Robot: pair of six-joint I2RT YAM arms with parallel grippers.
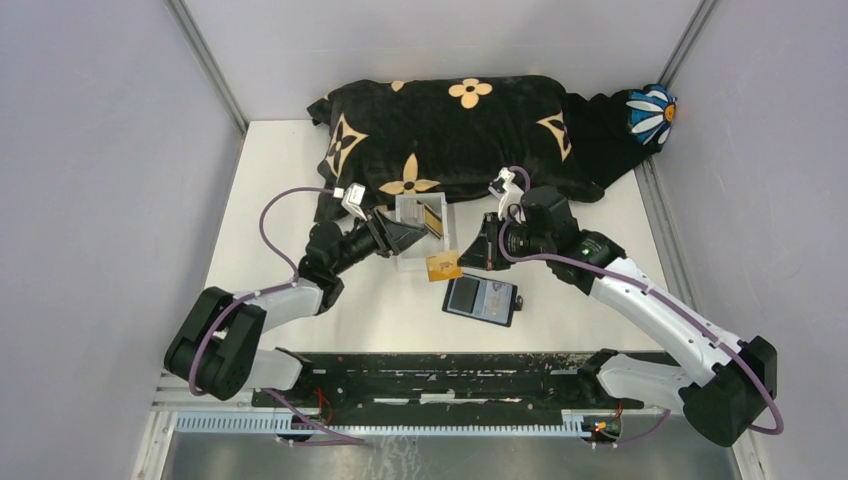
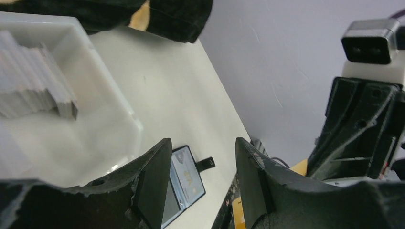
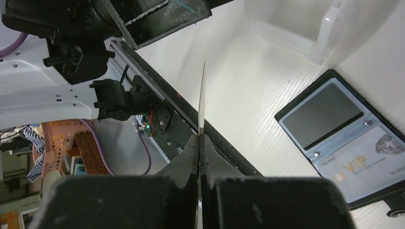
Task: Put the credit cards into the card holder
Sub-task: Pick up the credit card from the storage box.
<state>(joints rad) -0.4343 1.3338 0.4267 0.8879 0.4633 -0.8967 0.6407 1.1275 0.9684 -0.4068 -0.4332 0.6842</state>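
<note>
Gold-tan card point(image 1: 443, 266) pinched between right fingers point(image 3: 201, 143)

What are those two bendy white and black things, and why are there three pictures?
They are two robot arms, bolted to the near edge of a white table. One picture comes from a camera high above. The other two come from small cameras on each arm's wrist, so you see that arm's own jaws up close.

The right gripper is shut on a thin gold-tan card; its wrist camera sees the card edge-on, like a line. The left gripper is open and holds nothing, next to a clear box with cards in it.

On the table lies an open black card holder, with a card already in one slot. Behind it all is a black cloth with flowers.
</note>
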